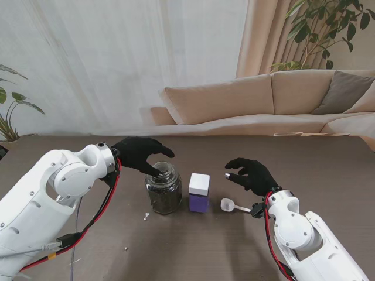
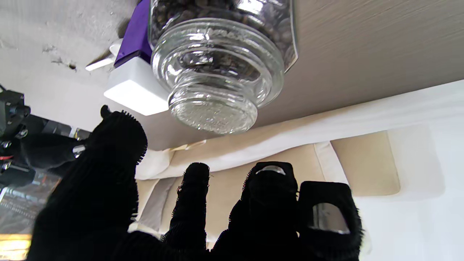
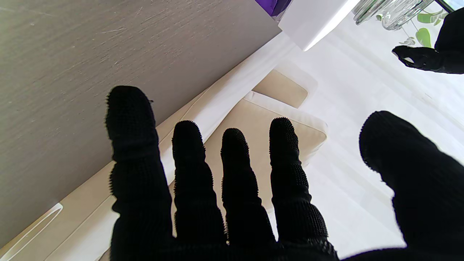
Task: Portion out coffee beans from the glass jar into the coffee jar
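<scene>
- The glass jar [image 1: 163, 190] is standing upright a little left of centre in the lower half of the stand's view, on the brown table [image 1: 328, 175], filled with dark coffee beans and with its clear glass stopper lid on.
- The left hand [image 1: 140, 154] is hovering over that lid from the left of the frame, its black-gloved fingers curled and apart; the thumb tip looks to be at the lid, but I cannot tell whether it is touching.
- In the left wrist view the glass jar [image 2: 221, 54] is filling the top centre, its knobbed lid pointing toward the left hand [image 2: 203, 214], whose fingers are spread along the bottom edge with a clear gap to the glass.
- The coffee jar [image 1: 199, 192], purple with a white cap, is standing just beside the glass jar on its right in the stand's view, near the frame's centre.
- A white scoop [image 1: 229, 205] is lying on the table right of the coffee jar, its bowl toward that jar.
- The right hand [image 1: 253, 173] is hanging right of centre, fingers apart and holding nothing, near the scoop's handle.
- In the right wrist view the right hand [image 3: 253, 188] is spreading all five fingers, with a corner of the coffee jar [image 3: 308, 18] showing at the top edge.
</scene>
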Motion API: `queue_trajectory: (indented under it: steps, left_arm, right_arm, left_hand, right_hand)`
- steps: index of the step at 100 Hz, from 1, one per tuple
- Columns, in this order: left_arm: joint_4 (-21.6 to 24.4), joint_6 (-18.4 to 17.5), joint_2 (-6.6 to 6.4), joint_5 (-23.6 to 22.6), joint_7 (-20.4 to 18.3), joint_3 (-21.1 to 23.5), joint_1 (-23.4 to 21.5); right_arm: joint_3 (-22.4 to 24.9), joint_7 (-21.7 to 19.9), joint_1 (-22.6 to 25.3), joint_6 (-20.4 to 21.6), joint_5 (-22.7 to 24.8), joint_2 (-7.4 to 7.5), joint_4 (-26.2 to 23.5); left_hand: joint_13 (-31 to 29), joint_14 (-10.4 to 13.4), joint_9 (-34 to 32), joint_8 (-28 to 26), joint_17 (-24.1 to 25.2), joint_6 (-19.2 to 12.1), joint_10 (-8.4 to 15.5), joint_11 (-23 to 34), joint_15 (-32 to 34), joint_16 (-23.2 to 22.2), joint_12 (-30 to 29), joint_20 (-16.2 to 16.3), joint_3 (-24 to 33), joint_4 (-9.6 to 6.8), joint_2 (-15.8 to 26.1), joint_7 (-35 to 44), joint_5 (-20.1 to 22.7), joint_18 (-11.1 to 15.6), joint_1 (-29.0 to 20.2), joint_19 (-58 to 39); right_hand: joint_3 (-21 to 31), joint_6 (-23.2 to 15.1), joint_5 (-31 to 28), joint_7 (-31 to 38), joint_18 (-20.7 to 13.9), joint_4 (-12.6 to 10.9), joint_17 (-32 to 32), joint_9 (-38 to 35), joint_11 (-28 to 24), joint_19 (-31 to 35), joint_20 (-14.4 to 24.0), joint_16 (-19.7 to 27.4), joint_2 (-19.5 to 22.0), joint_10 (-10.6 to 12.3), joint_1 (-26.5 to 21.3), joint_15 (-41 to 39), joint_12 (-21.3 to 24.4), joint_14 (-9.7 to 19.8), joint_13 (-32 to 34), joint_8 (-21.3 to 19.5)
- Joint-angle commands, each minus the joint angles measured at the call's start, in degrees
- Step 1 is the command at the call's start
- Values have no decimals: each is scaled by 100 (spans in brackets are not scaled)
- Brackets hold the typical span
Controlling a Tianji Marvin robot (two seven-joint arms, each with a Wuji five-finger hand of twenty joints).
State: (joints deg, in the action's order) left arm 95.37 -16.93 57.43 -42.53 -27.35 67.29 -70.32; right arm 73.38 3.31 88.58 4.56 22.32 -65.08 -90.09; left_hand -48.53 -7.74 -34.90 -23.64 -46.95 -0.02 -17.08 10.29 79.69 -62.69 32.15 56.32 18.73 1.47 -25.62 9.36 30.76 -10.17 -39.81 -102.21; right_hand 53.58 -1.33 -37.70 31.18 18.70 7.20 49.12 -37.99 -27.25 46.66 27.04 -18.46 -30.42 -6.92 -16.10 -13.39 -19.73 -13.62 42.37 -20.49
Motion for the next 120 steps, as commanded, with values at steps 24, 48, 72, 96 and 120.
queue_trajectory:
  steps: [24, 48, 72, 96, 120]
  left_arm:
    - [-176, 241, -41, -65, -451, -330, 278]
    - [-232, 289, -70, -127, -621, -485, 357]
    - [-326, 321, -61, -191, -548, -580, 353]
    - [-479, 297, -25, -338, -266, -689, 340]
    - [-632, 373, -15, -287, -227, -861, 414]
  right_arm:
    - [-25, -114, 23, 4, -33, -3, -16]
    - [-23, -118, 27, -1, -58, -5, -18]
    - [-27, -136, 25, 3, -66, -2, -17]
    - [-35, -149, 23, 3, -72, 0, -18]
    - [-39, -167, 24, -6, -100, 0, -20]
  left_hand:
    - [-250, 310, 97, -225, -278, -226, -146, 35, 532, -43, 272, -329, -266, 48, -101, -12, -570, 253, 406, -1126]
    - [-283, 395, 67, -354, -218, -242, -155, 70, 542, -67, 388, -348, -893, -28, 27, -85, -669, 277, 240, -1103]
    - [-726, 585, -261, -461, -563, -238, -132, 406, 846, 54, 853, -736, 185, 38, -393, 20, -557, 339, 286, -1370]
    - [-1416, 855, -860, -836, -1206, -187, 109, 1078, 1101, 271, 1417, -1353, 1594, 201, -765, 520, -269, 427, 104, -1774]
    - [-1652, 875, -1078, -1313, -1389, -109, 195, 1302, 1138, 358, 1490, -1399, 1679, 232, -655, 1195, -205, 427, -34, -1776]
  right_hand:
    - [-23, 15, -67, -58, 102, -137, -3177, -87, 48, 63, 140, -37, 84, -90, 50, 43, -34, 26, -4, -77]
    - [-22, 19, -74, -56, 110, -137, -3175, -89, 45, 62, 145, -38, 85, -85, 47, 43, -34, 15, -9, -80]
    - [-24, 20, -75, -55, 105, -136, -3171, -87, 46, 62, 148, -38, 87, -86, 48, 45, -34, 19, -13, -81]
    - [-20, 27, -86, -53, 110, -137, -3174, -87, 47, 61, 151, -38, 87, -92, 44, 43, -33, 21, -10, -83]
    - [-20, 26, -99, -52, 108, -138, -3171, -87, 45, 61, 153, -38, 94, -83, 46, 41, -34, 17, -7, -84]
